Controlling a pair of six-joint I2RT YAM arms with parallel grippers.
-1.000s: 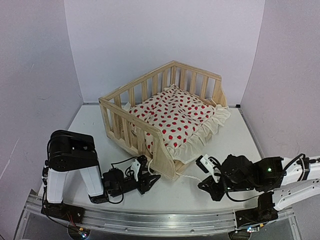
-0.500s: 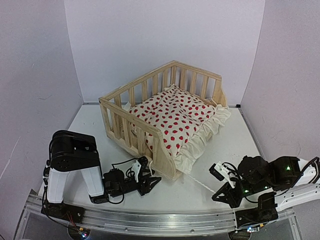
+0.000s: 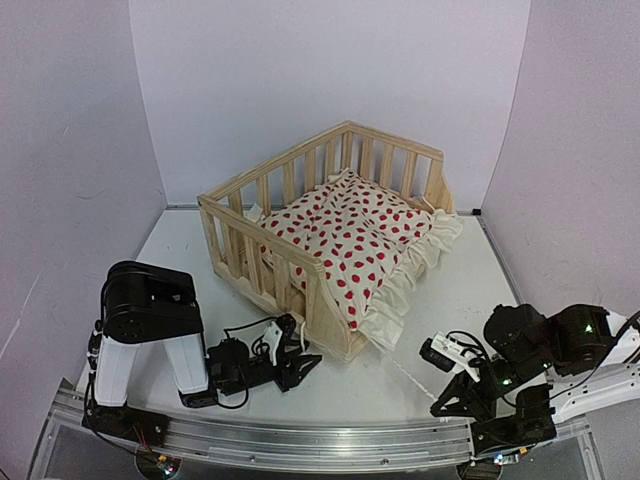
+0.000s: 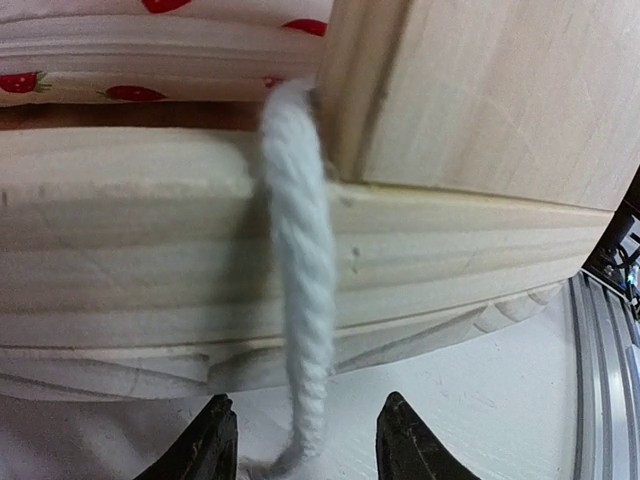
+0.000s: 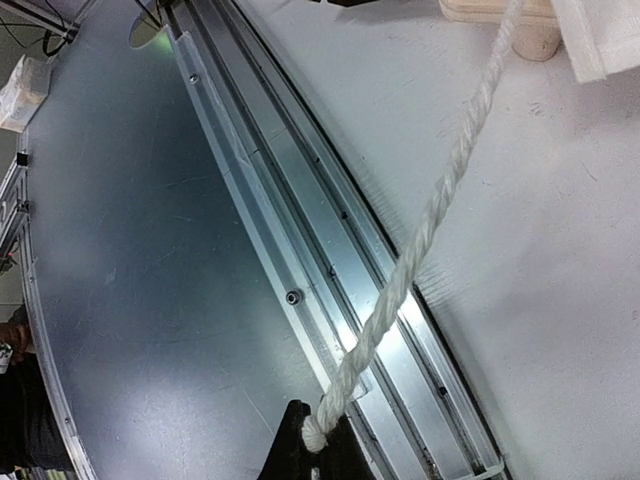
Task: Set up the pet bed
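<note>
At the table's (image 3: 460, 290) near-right edge, your right end effector (image 5: 310, 440) is pinched tight on the end of a twisted white tie string (image 5: 430, 225), which is pulled taut. Near-left, your left end effector (image 4: 305, 440) stands narrowly parted around a second tie string (image 4: 300, 300), not clamping it. Mid-table, the slatted pine pet bed (image 3: 328, 315) holds a ruffled, red-dotted cushion (image 3: 345, 235) that spills over its open side.

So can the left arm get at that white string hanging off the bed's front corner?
Probably yes: the string hangs right between the left end effector's open fingers, nothing in the way.
</note>
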